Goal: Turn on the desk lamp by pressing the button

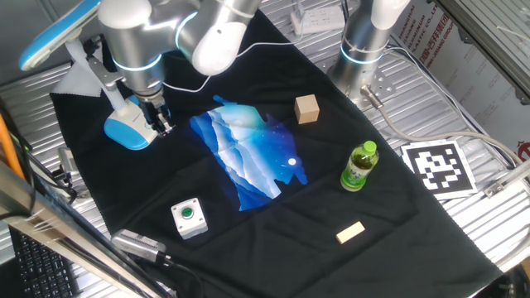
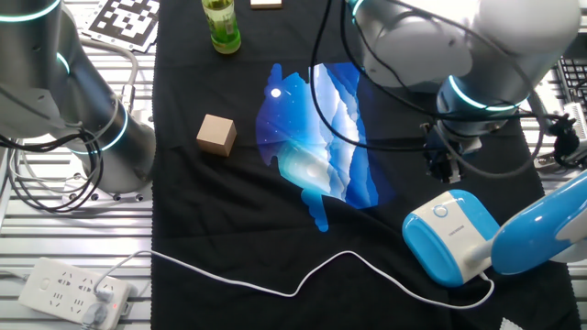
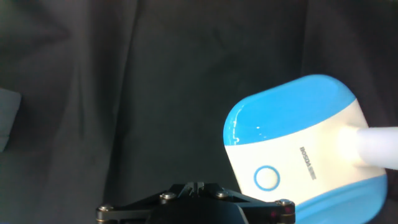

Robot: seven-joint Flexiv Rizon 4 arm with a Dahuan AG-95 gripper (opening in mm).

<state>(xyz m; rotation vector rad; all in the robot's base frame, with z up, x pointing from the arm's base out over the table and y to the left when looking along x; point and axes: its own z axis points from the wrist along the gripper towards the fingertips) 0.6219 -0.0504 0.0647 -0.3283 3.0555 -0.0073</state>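
Hovering gripper point(image 2: 447, 168) sits just beside the desk lamp point(image 2: 451, 236); its button point(image 3: 267, 178) isn't pressed yet, fingers are closed.

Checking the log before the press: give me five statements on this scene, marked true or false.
1. The pincer touches the button. False: it hangs beside the lamp base, off the button.
2. The green bottle stands upright. True.
3. The wooden cube sits on the blue print. False: it rests on black cloth beside the print.
4. A white cable lies across the cloth. True.
5. The green push-button box lies on its side. False: it sits upright, button up.
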